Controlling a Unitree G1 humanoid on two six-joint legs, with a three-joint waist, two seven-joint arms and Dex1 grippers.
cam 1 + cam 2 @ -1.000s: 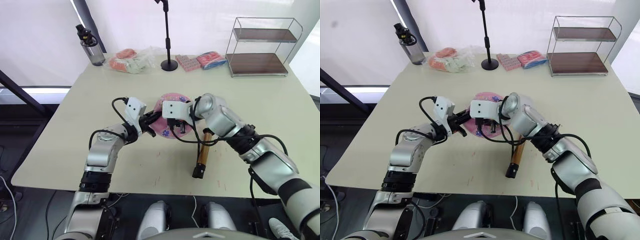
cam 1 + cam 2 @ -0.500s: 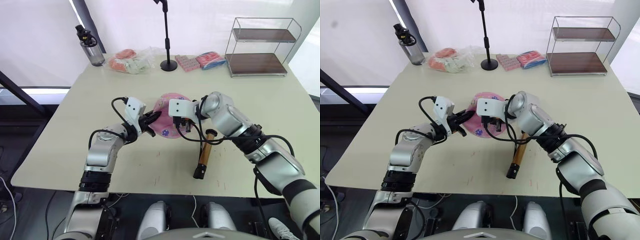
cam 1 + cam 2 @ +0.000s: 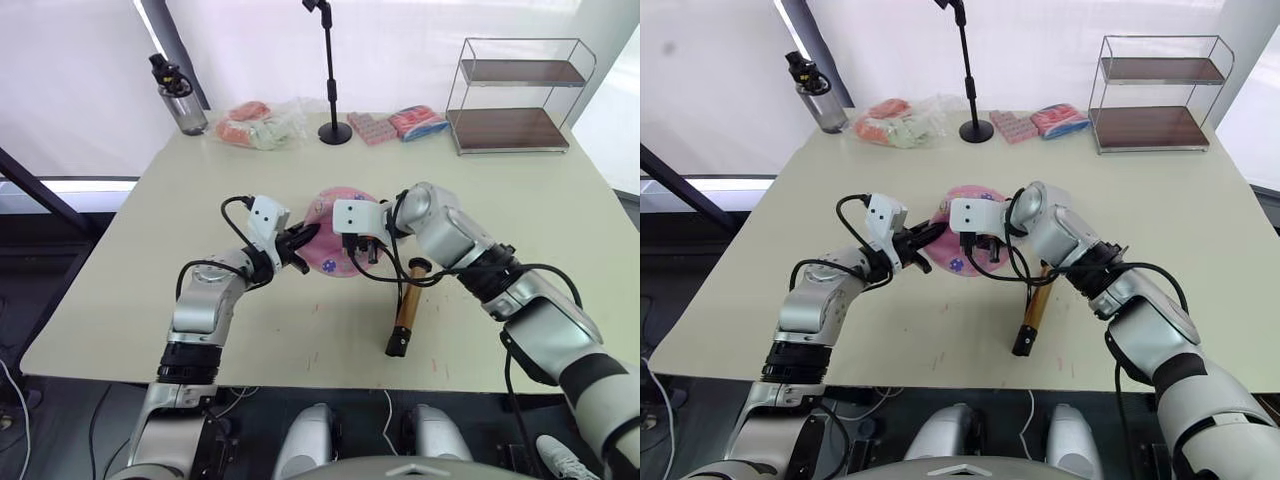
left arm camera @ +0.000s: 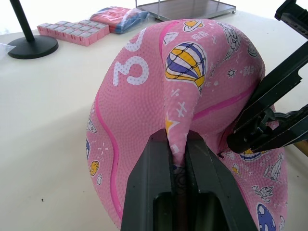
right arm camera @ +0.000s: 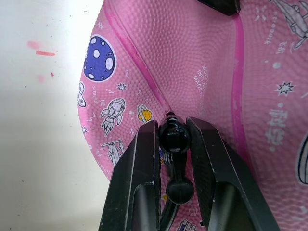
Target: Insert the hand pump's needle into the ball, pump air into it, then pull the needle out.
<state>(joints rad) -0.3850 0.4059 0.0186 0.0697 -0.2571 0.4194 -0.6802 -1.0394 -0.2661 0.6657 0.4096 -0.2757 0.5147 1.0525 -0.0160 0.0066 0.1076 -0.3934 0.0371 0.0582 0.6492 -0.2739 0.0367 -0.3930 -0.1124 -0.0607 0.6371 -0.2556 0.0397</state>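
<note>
Since a second ago my right tool has drawn back a touch from the ball, which sits mid-desk, flat and creased. That tool is clamped on the black fitting of the needle, its tip at the pink skin. My left tool is pinching a fold of the ball to steady it. The hand pump lies on the desk toward the near edge. I judge the pin must go square into the valve, pushed slowly while the left holds firm.
</note>
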